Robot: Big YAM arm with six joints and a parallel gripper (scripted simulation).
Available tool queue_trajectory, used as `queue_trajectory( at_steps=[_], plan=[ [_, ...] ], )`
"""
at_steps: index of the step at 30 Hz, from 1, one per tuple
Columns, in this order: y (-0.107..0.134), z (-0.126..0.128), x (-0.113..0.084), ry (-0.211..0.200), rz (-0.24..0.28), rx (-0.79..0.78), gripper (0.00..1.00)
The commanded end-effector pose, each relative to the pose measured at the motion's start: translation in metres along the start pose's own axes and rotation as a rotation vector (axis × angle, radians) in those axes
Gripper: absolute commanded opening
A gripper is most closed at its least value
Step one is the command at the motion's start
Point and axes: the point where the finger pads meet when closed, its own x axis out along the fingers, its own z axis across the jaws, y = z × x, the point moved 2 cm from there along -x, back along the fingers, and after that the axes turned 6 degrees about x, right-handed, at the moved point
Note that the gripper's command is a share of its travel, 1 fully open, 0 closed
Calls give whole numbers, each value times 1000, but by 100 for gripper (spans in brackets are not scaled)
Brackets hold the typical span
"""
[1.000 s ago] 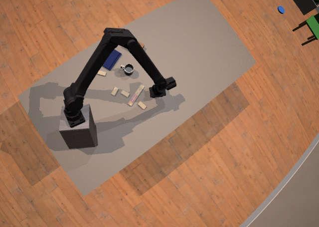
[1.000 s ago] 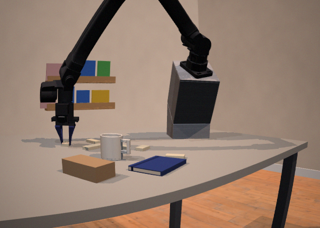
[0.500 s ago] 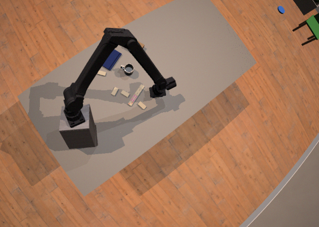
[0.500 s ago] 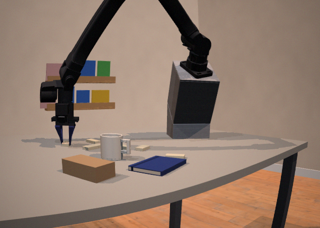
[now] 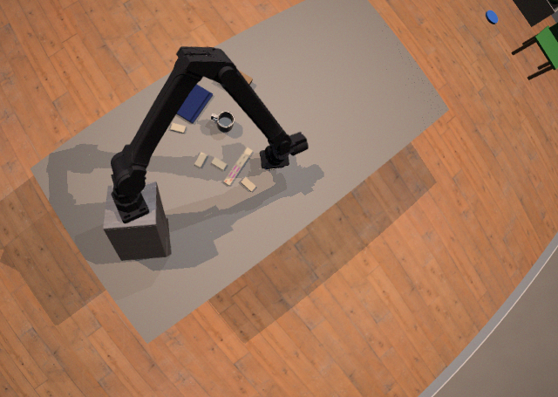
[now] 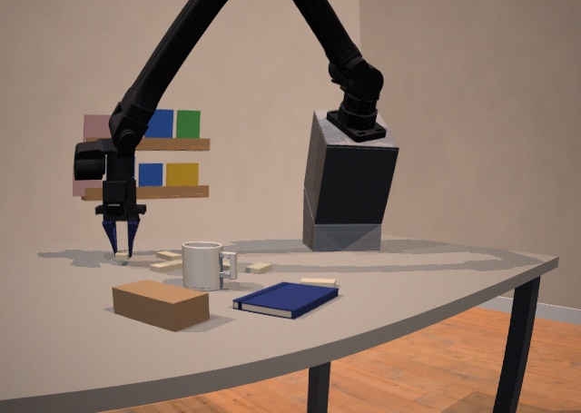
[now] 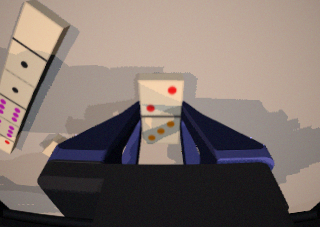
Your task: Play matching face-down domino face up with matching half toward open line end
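Observation:
My gripper [image 6: 123,255] [image 7: 161,108] points down, to the right of the line in the top view, and is shut on a face-up domino [image 7: 161,94] [image 6: 121,256] with two red and three orange pips. The red half points toward the wrist camera. The domino is close to the table; any gap beneath is hard to judge. The line [image 5: 237,166] [image 6: 163,266] [image 7: 35,32] lies face up, with a blank half at one end and red pips at the other. A plain domino [image 5: 248,184] [image 6: 169,255] [image 7: 51,147] lies near its red end.
Three more plain dominoes lie on the line's other side: one [image 5: 219,163] near it, one [image 5: 200,160] [image 6: 258,268] beyond and one [image 5: 178,127] [image 6: 318,281] by the blue book [image 5: 194,103] [image 6: 286,298]. A mug [image 5: 225,120] [image 6: 201,265] and brown block [image 5: 248,78] [image 6: 159,303] also stand there.

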Motion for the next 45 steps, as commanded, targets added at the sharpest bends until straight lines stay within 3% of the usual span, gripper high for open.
queue_trajectory(
  at_steps=[1, 5, 6, 15, 22, 23, 32, 39, 40, 45],
  plan=[
    [-7, -19, -31, 47, -22, -12, 22],
    [-7, -19, -31, 47, -22, -12, 22],
    [-7, -8, -16, 24, -10, -10, 22],
    [-6, -18, -62, 50, -24, -5, 22],
    [-6, -18, -62, 50, -24, -5, 22],
    [-4, -8, -49, 28, -11, 4, 22],
    [-2, -19, -99, 51, -24, -7, 22],
    [-2, -19, -99, 51, -24, -7, 22],
    [0, -9, -86, 29, -13, 5, 22],
    [1, -15, -112, 42, -19, -4, 22]
  ],
)
